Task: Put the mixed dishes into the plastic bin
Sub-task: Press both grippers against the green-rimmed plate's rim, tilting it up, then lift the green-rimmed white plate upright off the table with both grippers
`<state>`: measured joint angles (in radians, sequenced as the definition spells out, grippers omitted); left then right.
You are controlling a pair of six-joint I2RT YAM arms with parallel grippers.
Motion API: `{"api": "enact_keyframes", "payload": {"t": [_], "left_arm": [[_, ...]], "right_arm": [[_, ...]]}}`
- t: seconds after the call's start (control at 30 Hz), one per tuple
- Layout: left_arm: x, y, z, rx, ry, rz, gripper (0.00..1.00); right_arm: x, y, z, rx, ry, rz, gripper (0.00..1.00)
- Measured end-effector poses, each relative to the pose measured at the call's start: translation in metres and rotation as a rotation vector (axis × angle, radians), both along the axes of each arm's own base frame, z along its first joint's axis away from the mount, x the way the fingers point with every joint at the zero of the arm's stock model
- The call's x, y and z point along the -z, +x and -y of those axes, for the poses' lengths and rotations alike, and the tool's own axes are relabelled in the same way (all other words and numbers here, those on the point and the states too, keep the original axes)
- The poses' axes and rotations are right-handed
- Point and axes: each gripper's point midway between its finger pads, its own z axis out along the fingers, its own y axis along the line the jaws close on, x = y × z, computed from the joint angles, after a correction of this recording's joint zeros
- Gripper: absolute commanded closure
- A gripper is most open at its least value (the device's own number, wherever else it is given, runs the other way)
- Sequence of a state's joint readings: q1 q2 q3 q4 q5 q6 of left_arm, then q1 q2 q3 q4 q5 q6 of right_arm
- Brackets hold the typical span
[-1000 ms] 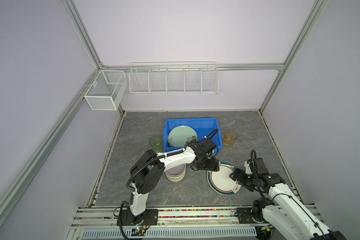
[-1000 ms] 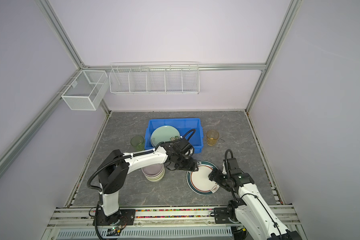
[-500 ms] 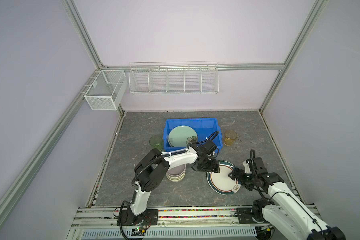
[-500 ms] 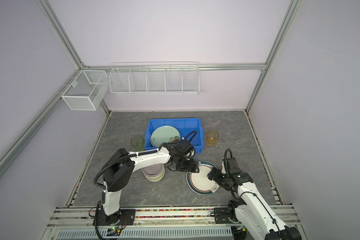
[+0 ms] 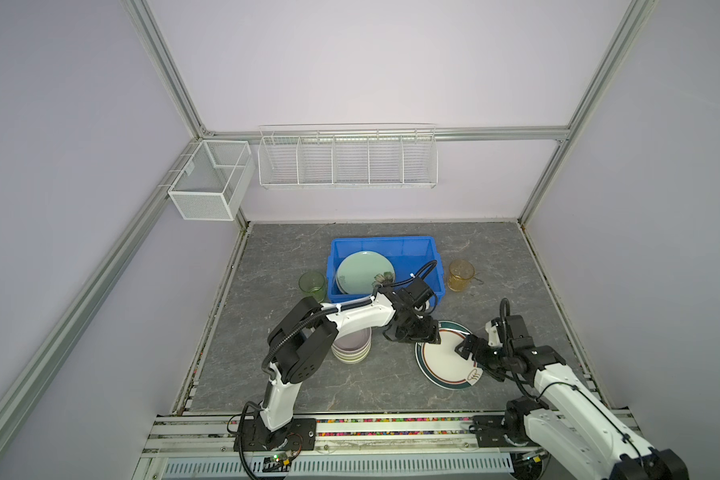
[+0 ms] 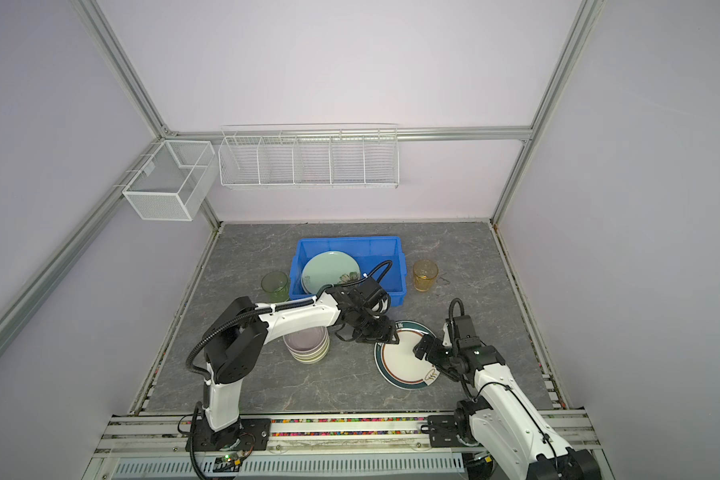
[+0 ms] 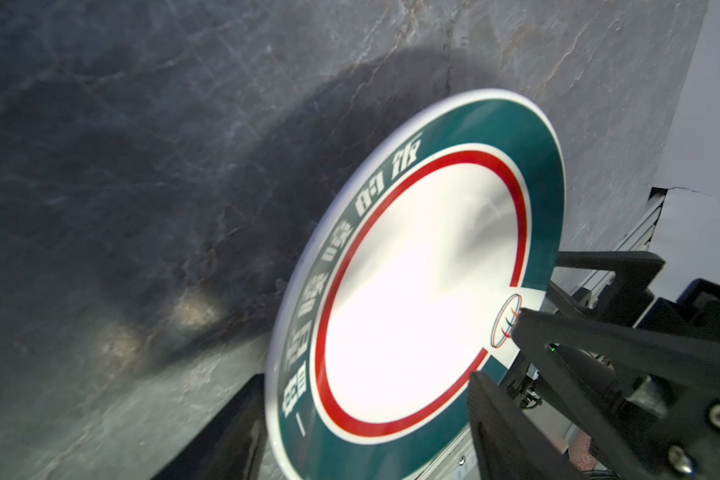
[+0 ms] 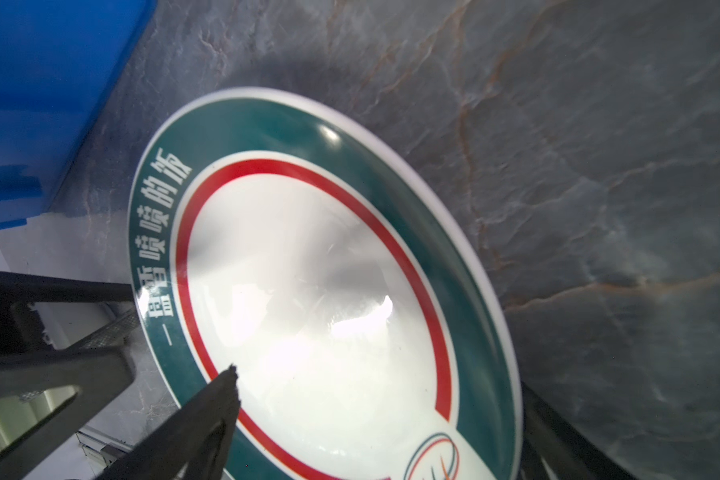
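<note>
Left jaws gape wide astride the teal-rimmed plate; right jaws gape wide astride its opposite edge; neither grips.

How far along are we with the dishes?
Done: pale green floral plate lies in the blue bin. In hand: left gripper and right gripper, fingers open, flank the teal-red rimmed plate. Remaining: that plate, bowl stack, green cup, amber cup, all outside.
</note>
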<state>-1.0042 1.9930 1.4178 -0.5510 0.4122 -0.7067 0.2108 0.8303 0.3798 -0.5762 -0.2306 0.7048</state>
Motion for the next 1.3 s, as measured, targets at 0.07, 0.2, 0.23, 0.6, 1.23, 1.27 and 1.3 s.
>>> {"api": "enact_keyframes", "payload": {"t": [0.07,0.2,0.23,0.6,1.23,1.27,1.3], "left_arm": [[0.000,0.000,0.000,-0.001,-0.001,-0.002,0.26],[0.000,0.001,-0.001,-0.010,0.000,-0.009,0.26],[0.000,0.001,-0.001,-0.012,0.000,-0.010,0.26],[0.001,0.001,-0.003,-0.022,0.011,-0.017,0.26],[-0.025,-0.008,0.015,0.022,-0.079,-0.021,0.25],[-0.032,-0.008,0.018,0.026,-0.095,-0.011,0.25],[-0.040,-0.008,0.020,0.031,-0.111,0.001,0.24]], "right_arm": [[-0.004,0.002,0.000,0.001,0.004,0.022,0.03],[-0.010,0.005,0.001,0.008,0.002,0.059,0.11],[-0.010,0.005,0.002,0.011,0.002,0.062,0.12],[-0.018,0.009,0.006,0.036,-0.007,0.111,0.38],[-0.054,0.013,0.003,0.027,0.021,0.185,0.94],[-0.053,0.010,0.004,0.026,0.014,0.174,0.94],[-0.053,0.008,0.005,0.025,0.008,0.165,0.94]]}}
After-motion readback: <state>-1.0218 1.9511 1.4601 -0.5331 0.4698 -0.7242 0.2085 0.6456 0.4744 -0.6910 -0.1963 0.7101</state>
